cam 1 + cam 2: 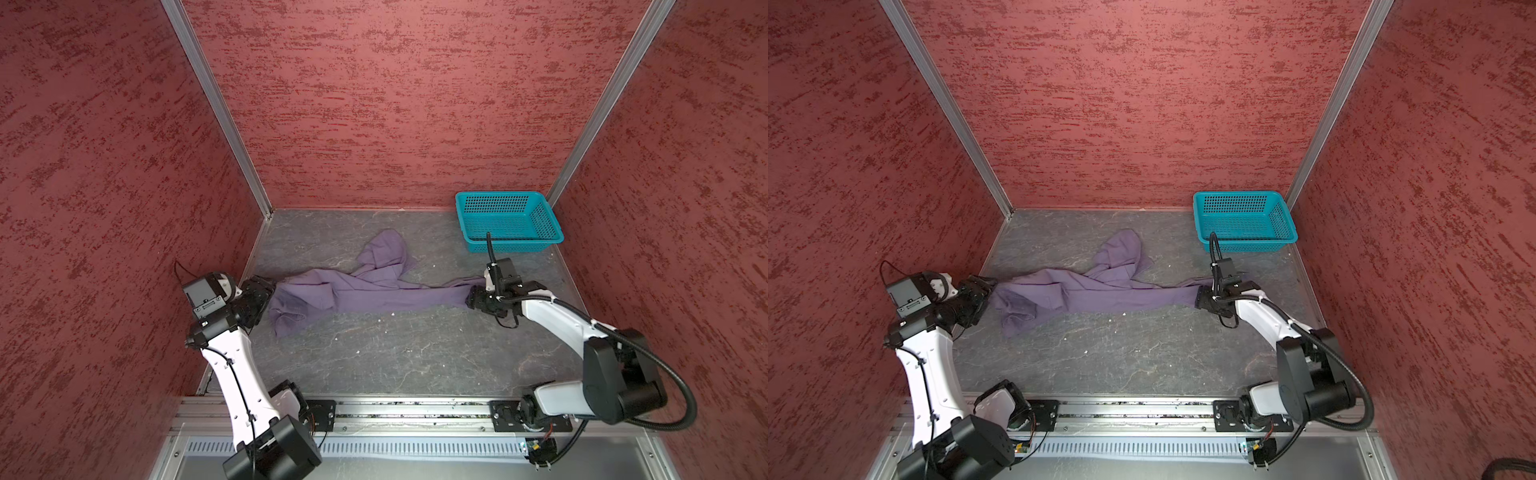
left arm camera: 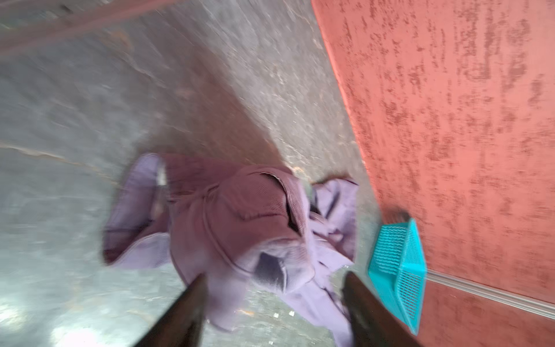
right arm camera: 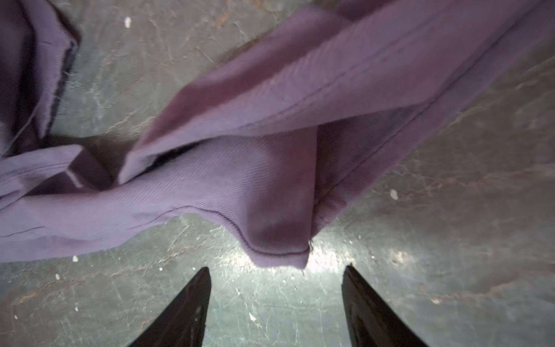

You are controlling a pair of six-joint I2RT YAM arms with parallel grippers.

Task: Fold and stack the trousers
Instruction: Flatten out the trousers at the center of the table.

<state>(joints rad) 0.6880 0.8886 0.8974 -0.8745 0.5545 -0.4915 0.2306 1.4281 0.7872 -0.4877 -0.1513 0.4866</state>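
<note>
Trousers point(image 1: 365, 291) laid stretched across the table point(image 1: 395, 357).
Nothing is gripped: left claw point(image 2: 274, 275) and right claw point(image 3: 277, 268) are spread wide.

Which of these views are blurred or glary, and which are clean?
Left wrist view: motion blur smears the trousers, basket and table. Right wrist view: cloth stitching is sharp, with a bright glare patch on the table beside the hem. Both top views: sharp, evenly lit, no glare.

Front table point(image 1: 395, 357) open; trousers point(image 1: 374, 291) span middle; basket point(image 1: 515, 246) seemingly hugs far-right corner.
</note>
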